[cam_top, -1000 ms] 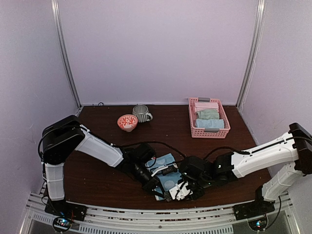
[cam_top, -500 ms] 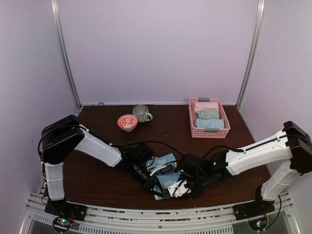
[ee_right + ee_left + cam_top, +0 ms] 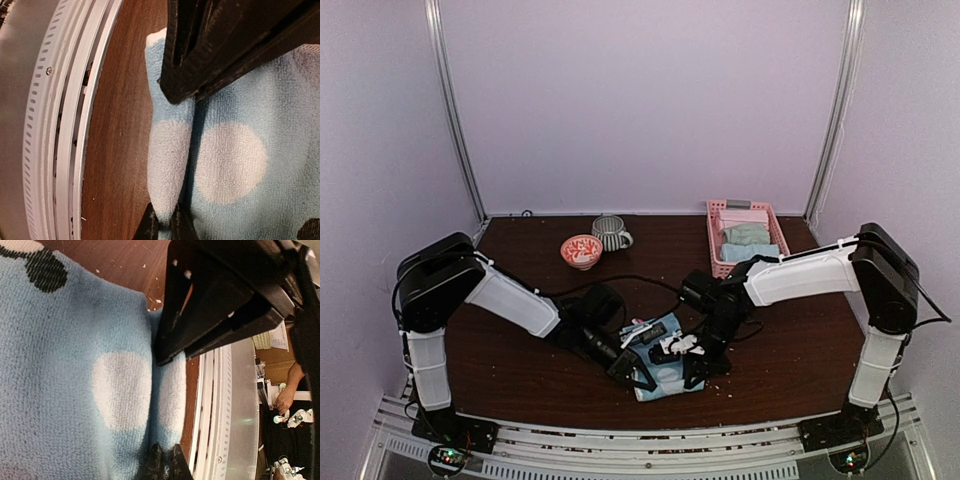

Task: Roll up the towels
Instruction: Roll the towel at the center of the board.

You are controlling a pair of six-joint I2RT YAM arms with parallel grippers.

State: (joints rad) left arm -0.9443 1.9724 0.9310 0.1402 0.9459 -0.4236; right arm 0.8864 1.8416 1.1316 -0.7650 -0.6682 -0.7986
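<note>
A light blue towel with pale dots lies bunched near the table's front edge between my two grippers. My left gripper is on its left side and my right gripper on its right. In the left wrist view my left gripper is shut on a fold of the towel. In the right wrist view my right gripper is shut on the towel's folded edge. Pink, grey-green and light blue towels lie in the basket.
The pink lattice basket stands at the back right. A red patterned bowl and a striped mug stand at the back middle. The metal rail at the table's front edge runs close to the towel.
Both grippers have moved away from the front edge with the towel's near edge, turning it over onto the rest. The right arm has swung back and left.
</note>
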